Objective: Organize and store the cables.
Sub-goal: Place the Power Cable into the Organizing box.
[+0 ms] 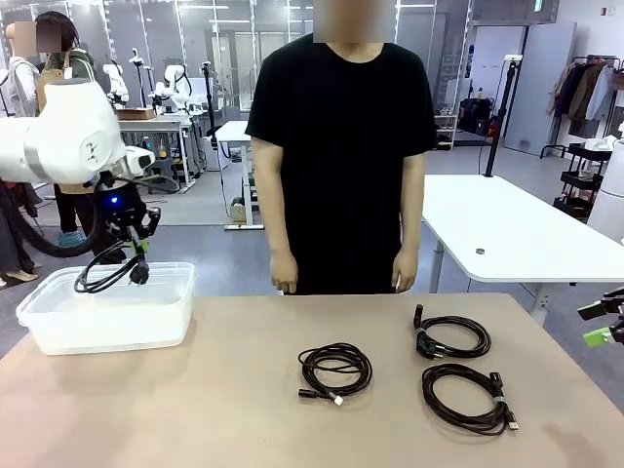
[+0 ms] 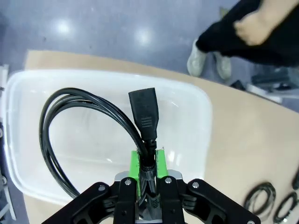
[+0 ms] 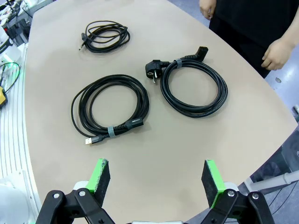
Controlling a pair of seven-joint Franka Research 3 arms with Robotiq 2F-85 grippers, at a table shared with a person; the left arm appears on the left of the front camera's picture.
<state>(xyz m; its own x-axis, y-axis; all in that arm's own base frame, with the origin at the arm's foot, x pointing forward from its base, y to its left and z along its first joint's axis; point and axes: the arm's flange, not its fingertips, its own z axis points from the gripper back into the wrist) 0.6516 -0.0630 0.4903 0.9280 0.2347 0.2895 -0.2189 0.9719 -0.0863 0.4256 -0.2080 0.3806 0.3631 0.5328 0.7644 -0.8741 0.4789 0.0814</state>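
My left gripper (image 1: 136, 255) (image 2: 147, 161) is shut on a coiled black cable (image 1: 105, 274) (image 2: 88, 121) and holds it above the clear plastic bin (image 1: 107, 317) (image 2: 187, 112) at the table's left. Its plug end (image 2: 145, 116) hangs down below the green pads. Three more coiled cables lie on the tan table: one in the middle (image 1: 335, 369) (image 3: 103, 34), one at the back right (image 1: 454, 336) (image 3: 192, 85) and one at the front right (image 1: 468, 396) (image 3: 110, 108). My right gripper (image 1: 604, 322) (image 3: 156, 179) stands open at the table's right edge, above the table near the front right cable.
A person in a black shirt (image 1: 341, 146) stands at the far side of the table, hands (image 1: 285, 283) hanging at the table edge. A white table (image 1: 507, 229) stands behind at the right. The front of the tan table (image 1: 195, 419) is bare.
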